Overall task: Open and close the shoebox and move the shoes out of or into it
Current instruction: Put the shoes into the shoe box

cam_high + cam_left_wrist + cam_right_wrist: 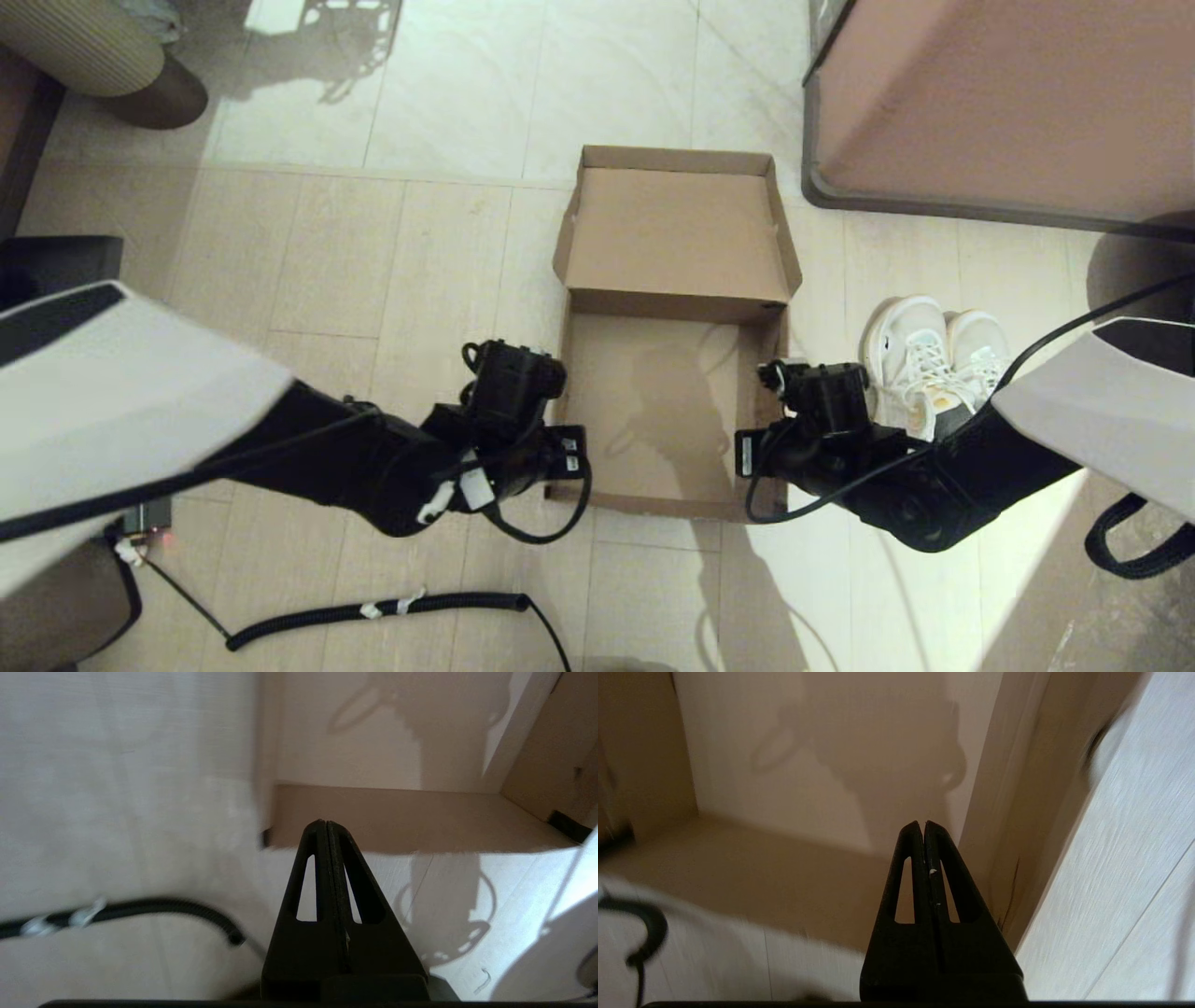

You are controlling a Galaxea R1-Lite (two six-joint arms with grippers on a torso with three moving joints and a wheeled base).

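The brown cardboard shoebox [653,420] lies open and empty on the tiled floor, its lid [677,233] folded back on the far side. Two white lace-up shoes [924,359] stand side by side on the floor just right of the box. My left gripper [563,455] is shut and hovers at the box's near-left corner. In the left wrist view the shut gripper [325,823] sits over the near wall [397,812]. My right gripper [758,450] is shut at the near-right corner. Its wrist view shows the gripper [923,823] above the box's inside [784,858]. Neither holds anything.
A pinkish-brown cabinet with a dark base [1008,103] stands at the far right, close to the lid. A black corrugated cable [373,611] lies on the floor near the left arm. A ribbed round object [93,51] is at the far left.
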